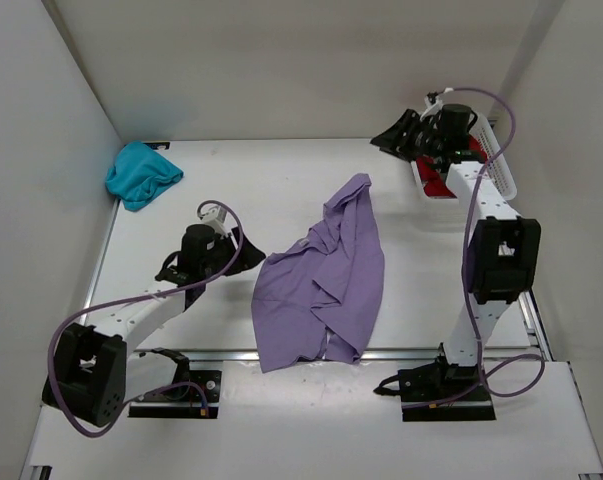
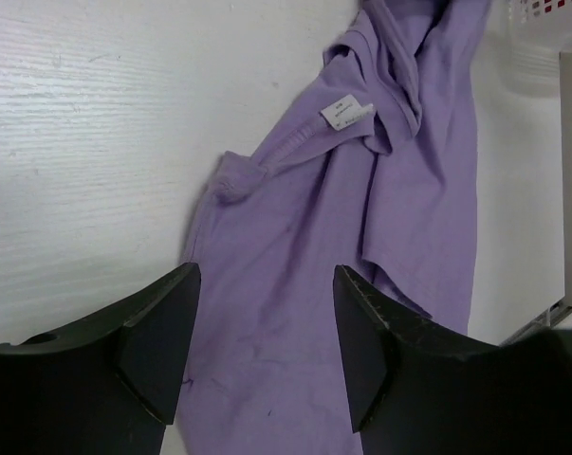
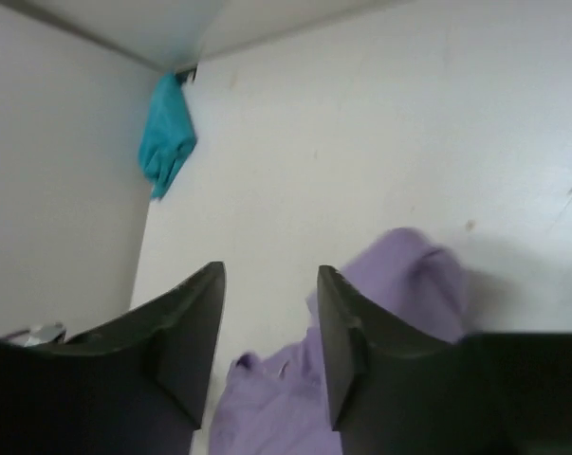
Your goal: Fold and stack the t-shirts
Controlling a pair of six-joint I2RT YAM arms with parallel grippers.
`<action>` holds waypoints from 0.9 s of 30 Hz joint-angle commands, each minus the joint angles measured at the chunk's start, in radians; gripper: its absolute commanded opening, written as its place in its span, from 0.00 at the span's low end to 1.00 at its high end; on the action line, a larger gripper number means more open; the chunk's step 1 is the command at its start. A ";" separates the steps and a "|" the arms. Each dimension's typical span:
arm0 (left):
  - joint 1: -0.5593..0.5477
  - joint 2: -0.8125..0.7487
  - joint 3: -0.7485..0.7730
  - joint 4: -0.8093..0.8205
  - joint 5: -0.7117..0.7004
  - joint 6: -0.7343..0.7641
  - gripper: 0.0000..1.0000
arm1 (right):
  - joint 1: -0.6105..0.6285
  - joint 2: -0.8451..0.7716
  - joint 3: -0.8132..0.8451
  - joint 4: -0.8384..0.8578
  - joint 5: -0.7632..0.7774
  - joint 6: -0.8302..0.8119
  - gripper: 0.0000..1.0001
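Left end effector [image 2: 265,284] wide, empty by lavender t-shirt [image 1: 326,280]; right end effector [image 3: 271,275] opening, empty.

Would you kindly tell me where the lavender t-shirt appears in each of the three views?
Top external: the lavender t-shirt lies crumpled at picture centre.
Left wrist: lavender t-shirt fills centre and right.
Right wrist: lavender t-shirt at bottom, right of centre.
Shared landmark: teal t-shirt in the far-left corner, top external and right wrist only.

White wood-grain table [image 1: 281,180] is sitting inside an enclosure. Plain white walls [image 1: 301,60] are closing it in at the back, left and right. Even light is falling across the surface.
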 commanded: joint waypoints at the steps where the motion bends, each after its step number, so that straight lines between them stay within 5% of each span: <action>1: 0.001 0.008 -0.011 0.010 -0.009 0.004 0.68 | 0.066 -0.117 0.105 -0.179 0.190 -0.213 0.45; 4: 0.030 0.018 0.064 -0.010 0.019 0.008 0.66 | 0.255 -0.192 0.015 -0.239 0.362 -0.313 0.39; 7: 0.128 0.061 0.128 -0.005 0.144 -0.022 0.65 | 0.426 -0.251 -0.187 -0.151 0.368 -0.320 0.05; 8: 0.166 0.083 0.139 -0.004 0.172 -0.028 0.64 | 0.461 -0.265 -0.229 -0.109 0.359 -0.317 0.01; 12: 0.211 0.109 0.166 0.019 0.232 -0.059 0.64 | 0.713 -0.278 -0.368 -0.135 0.438 -0.381 0.00; 14: 0.226 0.120 0.144 0.058 0.258 -0.082 0.64 | 0.833 -0.280 -0.406 -0.156 0.492 -0.390 0.06; 19: 0.303 0.157 0.150 0.116 0.330 -0.136 0.63 | 1.067 -0.211 -0.406 -0.155 0.662 -0.431 0.45; 27: 0.418 0.135 0.156 0.117 0.355 -0.166 0.63 | 1.091 0.011 -0.238 -0.126 0.816 -0.450 0.51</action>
